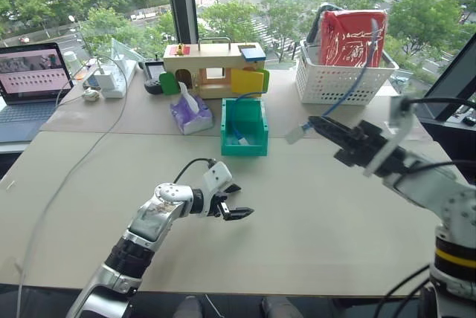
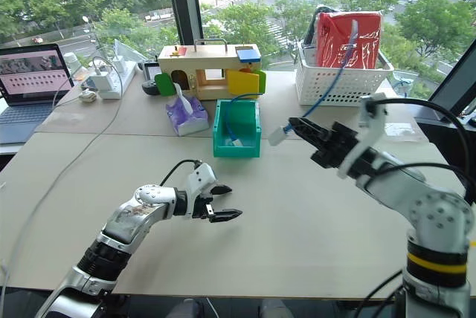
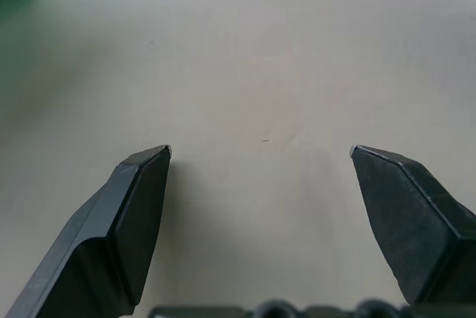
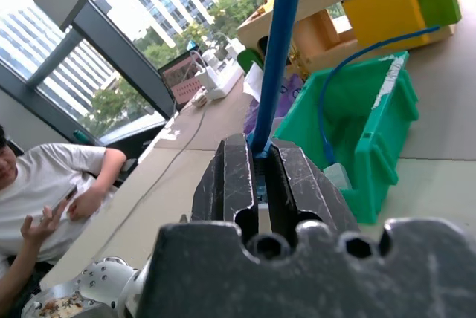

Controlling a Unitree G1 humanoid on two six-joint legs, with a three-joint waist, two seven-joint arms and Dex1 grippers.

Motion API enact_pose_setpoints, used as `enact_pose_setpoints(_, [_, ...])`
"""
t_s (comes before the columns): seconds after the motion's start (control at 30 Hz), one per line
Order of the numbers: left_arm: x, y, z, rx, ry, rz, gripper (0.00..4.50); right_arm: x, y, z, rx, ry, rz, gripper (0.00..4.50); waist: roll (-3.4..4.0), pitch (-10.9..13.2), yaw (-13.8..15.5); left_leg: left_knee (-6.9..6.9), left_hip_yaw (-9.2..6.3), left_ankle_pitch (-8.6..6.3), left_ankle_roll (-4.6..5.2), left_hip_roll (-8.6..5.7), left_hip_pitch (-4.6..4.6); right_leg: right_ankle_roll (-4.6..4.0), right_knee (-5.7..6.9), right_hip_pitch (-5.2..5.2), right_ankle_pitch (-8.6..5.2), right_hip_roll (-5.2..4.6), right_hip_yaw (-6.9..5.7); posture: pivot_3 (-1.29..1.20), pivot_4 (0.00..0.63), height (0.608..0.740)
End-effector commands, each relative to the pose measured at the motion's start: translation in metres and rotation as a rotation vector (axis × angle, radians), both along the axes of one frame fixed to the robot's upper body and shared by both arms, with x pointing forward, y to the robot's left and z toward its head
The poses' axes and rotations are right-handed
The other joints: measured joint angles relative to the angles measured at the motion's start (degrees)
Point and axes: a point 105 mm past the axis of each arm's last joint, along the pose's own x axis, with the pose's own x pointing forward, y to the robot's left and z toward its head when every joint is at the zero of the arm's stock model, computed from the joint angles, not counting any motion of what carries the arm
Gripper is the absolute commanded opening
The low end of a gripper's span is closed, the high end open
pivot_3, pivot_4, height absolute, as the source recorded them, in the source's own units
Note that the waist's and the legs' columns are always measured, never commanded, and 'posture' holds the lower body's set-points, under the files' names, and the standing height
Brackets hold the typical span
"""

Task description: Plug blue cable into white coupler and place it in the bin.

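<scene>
Now your right gripper is clamped on the blue cable, apparently with the white coupler at its tip, raised just right of the bin, cable trailing up and back, while your left gripper hangs spread and empty over the table.

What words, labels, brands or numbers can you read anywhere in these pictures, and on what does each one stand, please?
No text can be read.
Laptop screen: rows of small marks, too small to read.
Red bag in the white basket: white markings, too blurred to read.
Purple tissue pack: a print, illegible.
Green bin: a white strip on its wall, no legible writing.
</scene>
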Motion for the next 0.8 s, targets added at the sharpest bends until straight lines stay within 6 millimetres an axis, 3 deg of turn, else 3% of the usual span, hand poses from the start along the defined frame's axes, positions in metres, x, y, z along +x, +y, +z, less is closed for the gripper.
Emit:
enact_pose_setpoints(0.03, [0.002,0.007,0.01,-0.004,-0.085,0.063,4.16,0.041,0.016,0.001,-0.113,-0.07,-0.044,0.0,0.04,0.0,0.0,-0.02,0.0,0.0,0.0,-0.01,-0.03,-0.12,0.02,-0.05,0.07,-0.01,-0.01,0.0,0.15,0.732])
enact_pose_setpoints(0.17, [-0.002,0.019,0.01,0.009,-0.117,0.145,4.16,0.087,0.04,-0.003,-0.201,-0.099,-0.043,0.0,0.11,0.2,0.0,-0.02,0.02,0.0,0.0,0.0,-0.09,-0.24,0.17,-0.25,0.14,0.0,0.0,0.0,0.15,0.732])
enact_pose_setpoints(0.4, [-0.009,0.036,0.01,0.009,-0.137,0.28,4.16,0.125,0.062,-0.008,-0.266,-0.123,-0.039,0.0,0.17,0.2,0.3,-0.02,0.01,0.03,-0.05,-0.01,-0.49,-0.33,0.39,-0.72,0.2,-0.03,-0.06,0.0,0.15,0.732])
enact_pose_setpoints(0.5, [-0.012,0.037,0.011,0.011,-0.144,0.297,4.23,0.132,0.067,-0.006,-0.307,-0.157,-0.058,1.02,0.21,0.3,0.2,-0.05,0.01,0.03,-0.06,-0.01,-0.49,-0.34,0.42,-0.75,0.21,-0.04,-0.09,0.0,0.15,0.732])
enact_pose_setpoints(0.63, [-0.013,0.04,0.013,0.002,-0.148,0.314,4.23,0.132,0.071,0.018,-0.255,-0.216,-0.048,2.31,0.27,0.3,0.0,-0.05,0.01,0.04,-0.08,-0.01,-0.49,-0.36,0.47,-0.77,0.22,-0.04,-0.09,0.0,0.15,0.732])
enact_pose_setpoints(0.8, [-0.009,0.044,0.02,-0.02,-0.178,0.304,4.23,0.123,0.057,0.051,-0.177,-0.282,0.019,4.15,0.28,0.3,0.0,-0.05,0.0,0.05,-0.09,-0.02,-0.46,-0.36,0.53,-0.75,0.22,-0.03,-0.1,0.0,0.15,0.732])
